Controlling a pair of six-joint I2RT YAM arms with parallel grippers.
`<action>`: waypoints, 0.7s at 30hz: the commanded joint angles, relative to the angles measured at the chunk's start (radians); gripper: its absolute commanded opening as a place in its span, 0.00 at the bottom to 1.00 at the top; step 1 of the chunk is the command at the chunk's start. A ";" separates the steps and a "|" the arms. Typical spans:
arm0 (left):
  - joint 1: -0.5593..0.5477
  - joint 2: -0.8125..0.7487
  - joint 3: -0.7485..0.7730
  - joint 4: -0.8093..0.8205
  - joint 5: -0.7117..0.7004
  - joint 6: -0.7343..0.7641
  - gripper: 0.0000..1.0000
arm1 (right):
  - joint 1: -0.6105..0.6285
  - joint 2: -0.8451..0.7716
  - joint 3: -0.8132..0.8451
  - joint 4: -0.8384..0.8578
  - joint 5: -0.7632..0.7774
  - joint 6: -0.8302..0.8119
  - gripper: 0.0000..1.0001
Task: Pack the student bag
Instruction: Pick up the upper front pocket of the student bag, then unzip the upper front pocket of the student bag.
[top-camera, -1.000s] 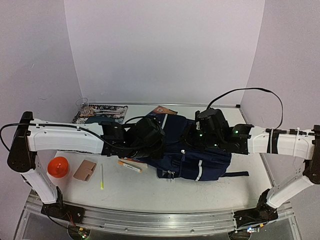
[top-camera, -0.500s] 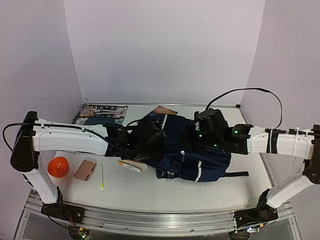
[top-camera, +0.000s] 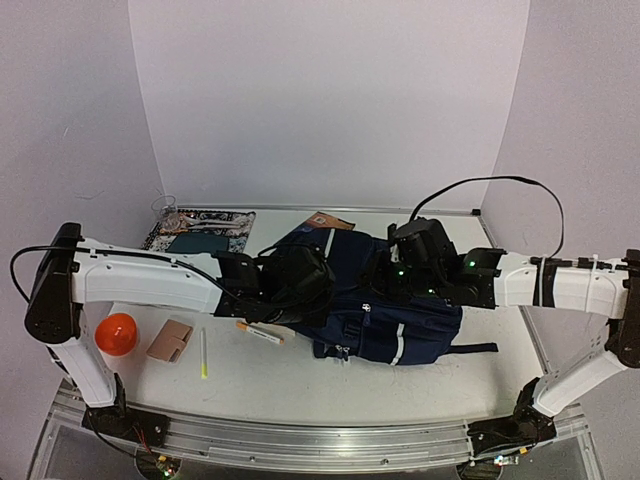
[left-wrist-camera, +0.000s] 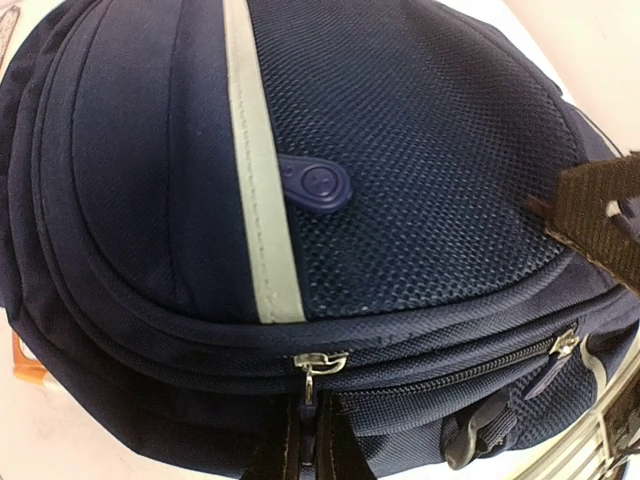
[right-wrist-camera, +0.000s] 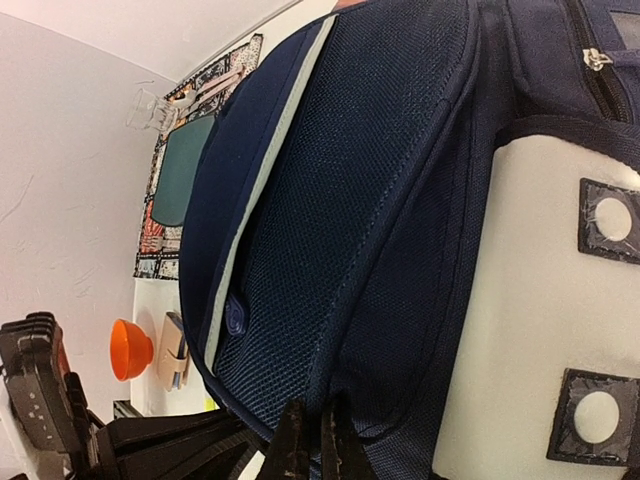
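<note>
The student bag (top-camera: 390, 310) lies mid-table (top-camera: 300, 385), between the two arms. The left gripper (left-wrist-camera: 308, 450) meets its left end and the right gripper (right-wrist-camera: 312, 440) reaches over its far right part. Just left of the bag on the near side lies a marker (top-camera: 262, 332). Further left come a thin stick (top-camera: 203, 352), a flat case (top-camera: 170, 340) and a dome-shaped object (top-camera: 117, 333). A mat (top-camera: 232, 218) lies far left, with a glass (top-camera: 165, 205) at its far-left corner. A book (top-camera: 325, 219) pokes out behind the bag.

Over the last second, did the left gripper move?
Yes. In the top view the left gripper edged slightly right over the student bag, away from the orange bowl, which stayed put.
</note>
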 joint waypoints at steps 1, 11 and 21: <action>0.016 -0.072 -0.042 0.029 -0.037 0.042 0.00 | -0.005 -0.080 0.053 0.078 -0.025 -0.090 0.00; 0.107 -0.186 -0.123 0.029 -0.007 0.170 0.00 | -0.199 -0.231 -0.040 -0.112 -0.139 -0.249 0.00; 0.222 -0.227 -0.175 0.037 0.118 0.362 0.00 | -0.446 -0.259 -0.089 -0.256 -0.140 -0.462 0.00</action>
